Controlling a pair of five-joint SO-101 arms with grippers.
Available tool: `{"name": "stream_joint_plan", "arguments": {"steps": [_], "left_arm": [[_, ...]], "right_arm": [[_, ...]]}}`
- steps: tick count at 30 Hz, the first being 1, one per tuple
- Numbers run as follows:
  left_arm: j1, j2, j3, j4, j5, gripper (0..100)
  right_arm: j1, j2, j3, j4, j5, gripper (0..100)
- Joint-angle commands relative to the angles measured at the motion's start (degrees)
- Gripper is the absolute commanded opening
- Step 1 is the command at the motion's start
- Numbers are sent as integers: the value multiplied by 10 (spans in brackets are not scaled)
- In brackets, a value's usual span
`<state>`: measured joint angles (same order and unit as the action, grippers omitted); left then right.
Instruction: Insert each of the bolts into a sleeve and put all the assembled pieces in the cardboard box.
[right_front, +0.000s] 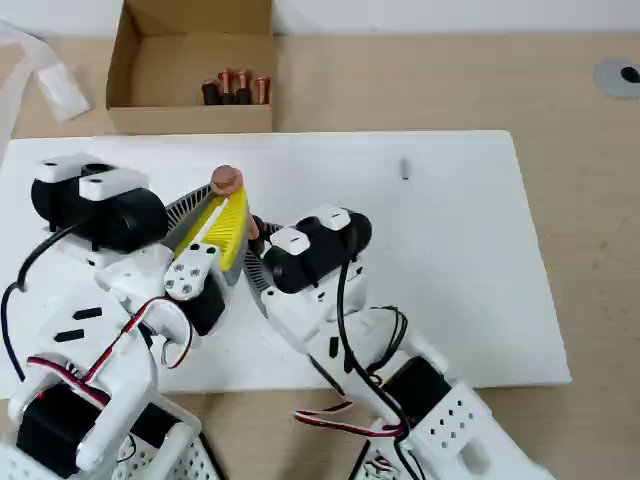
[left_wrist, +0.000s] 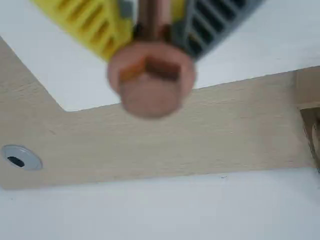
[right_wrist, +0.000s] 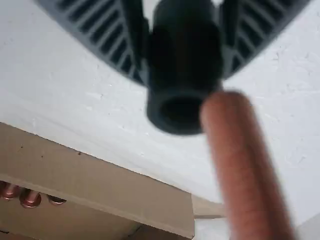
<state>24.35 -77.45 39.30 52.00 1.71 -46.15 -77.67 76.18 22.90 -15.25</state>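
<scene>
Bright, even overhead light washes the white board (right_front: 450, 280), leaving only soft shadows close beneath the left gripper (right_front: 222, 196) and right gripper (right_front: 256, 240) and inside the cardboard box (right_front: 120, 70).

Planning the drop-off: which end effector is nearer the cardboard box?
Left. The left end effector, gripping the bolt, sits just short of the cardboard box; the right end effector, gripping the sleeve, is farther back over the white board.

My left gripper (right_front: 222, 198) clamps a copper bolt (right_front: 227, 181), whose head pokes out past my yellow finger above the white board (right_front: 450, 260). My right gripper (right_front: 256, 232) sits just beside it. Assembled pieces (right_front: 236, 90) lie in the cardboard box (right_front: 130, 60).
</scene>
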Motion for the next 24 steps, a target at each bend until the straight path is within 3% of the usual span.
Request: {"name": "stream_joint_plan", "arguments": {"steps": [1, 9, 24], "left_arm": [[4, 2, 2, -26, -25, 6], [-44, 2, 55, -98, -24, 6], [-35, 2, 61, -98, -21, 5]], "right_arm": [[-7, 0, -5, -12, -4, 9], [-7, 0, -5, -12, -4, 9], [-7, 0, -4, -12, -4, 9]]}}
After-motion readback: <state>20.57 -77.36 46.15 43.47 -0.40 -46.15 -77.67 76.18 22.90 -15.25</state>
